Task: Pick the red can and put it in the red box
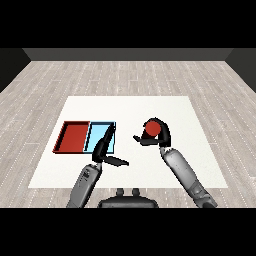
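Wooden floor (210, 80) surrounds the white table (150, 107), which carries everything else. On its left part lie the red tray (72, 137) and the light blue tray (96, 136), side by side and touching. The left hand (103, 150) reaches over the near edge of the light blue tray, its fingers straight and its thumb spread, grasping nothing. The right hand (161, 136) is curled round the red can (151, 129), held right of the trays and apart from them.
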